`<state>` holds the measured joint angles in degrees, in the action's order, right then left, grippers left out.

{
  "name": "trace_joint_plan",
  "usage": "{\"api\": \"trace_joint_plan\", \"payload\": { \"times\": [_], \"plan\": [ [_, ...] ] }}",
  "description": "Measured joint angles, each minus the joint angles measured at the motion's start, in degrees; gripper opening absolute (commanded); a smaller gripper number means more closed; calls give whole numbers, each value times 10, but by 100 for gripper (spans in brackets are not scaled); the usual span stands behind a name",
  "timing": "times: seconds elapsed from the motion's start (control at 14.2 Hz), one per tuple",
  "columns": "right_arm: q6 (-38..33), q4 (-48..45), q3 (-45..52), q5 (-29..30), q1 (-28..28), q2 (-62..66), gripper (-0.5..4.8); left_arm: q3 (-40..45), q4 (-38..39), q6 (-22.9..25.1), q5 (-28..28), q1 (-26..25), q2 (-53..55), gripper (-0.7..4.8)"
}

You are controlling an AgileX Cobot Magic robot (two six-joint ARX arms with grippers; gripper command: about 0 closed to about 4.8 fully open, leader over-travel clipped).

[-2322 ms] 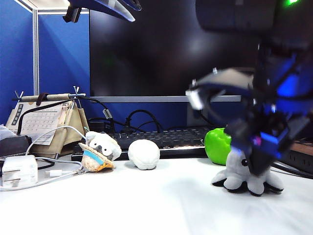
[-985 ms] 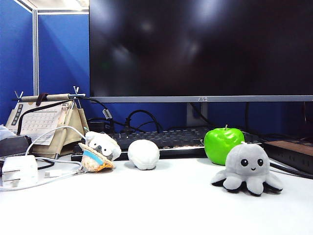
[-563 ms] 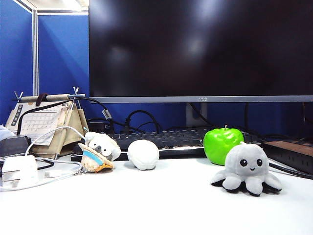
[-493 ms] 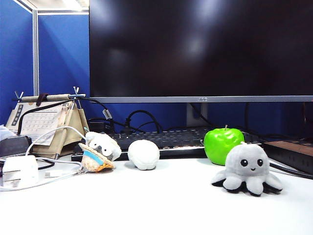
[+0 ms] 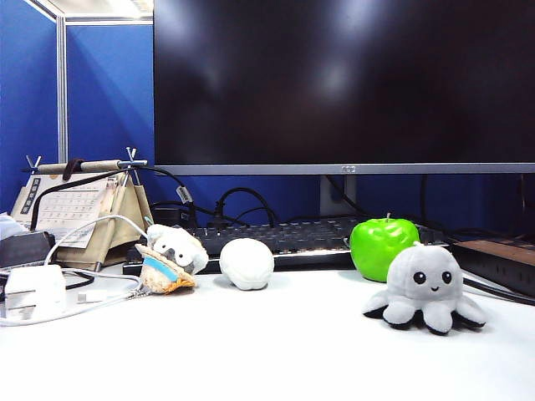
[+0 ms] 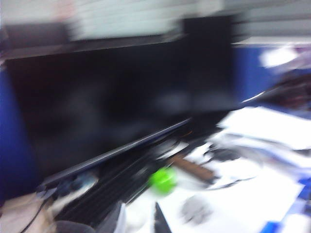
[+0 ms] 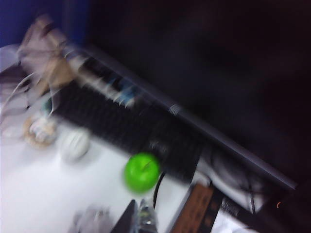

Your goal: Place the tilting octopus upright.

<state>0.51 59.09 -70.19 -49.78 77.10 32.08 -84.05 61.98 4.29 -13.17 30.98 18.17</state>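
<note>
Both of my pincers are clear of the desk, and the octopus (image 5: 425,286) sits upright on its tentacles.

Nearest my exterior camera is bare white table (image 5: 276,351), which I judge leaves nothing to knock into. Further in, on the right, the octopus faces forward with its dome on top, just in front of the green apple (image 5: 383,248) and well apart from the white ball (image 5: 246,263) and the small hat-wearing plush (image 5: 171,256) to the left. My left gripper (image 6: 137,221) looks down on this from above through a blurred wrist view, fingers apart and holding nothing. My right gripper (image 7: 137,217) also hangs above, fingers pressed together and empty. Behind everything are the keyboard (image 5: 276,238) and dark monitor (image 5: 343,83). I judge the job done.
</note>
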Motion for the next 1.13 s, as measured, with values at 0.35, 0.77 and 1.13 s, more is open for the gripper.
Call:
{"api": "trace_joint_plan", "payload": {
  "times": [0.35, 0.77, 1.13],
  "plan": [
    [61, -283, 194, 40, 0, -9, -6, 330, -260, -12, -68, 0, 8, 79],
    [-4, -402, 409, 89, 0, 2, -6, 494, -356, -46, -73, 0, 27, 79],
    [-81, -402, 471, 90, 0, 2, -6, 529, -352, -52, -73, 0, 26, 80]
  ]
}}
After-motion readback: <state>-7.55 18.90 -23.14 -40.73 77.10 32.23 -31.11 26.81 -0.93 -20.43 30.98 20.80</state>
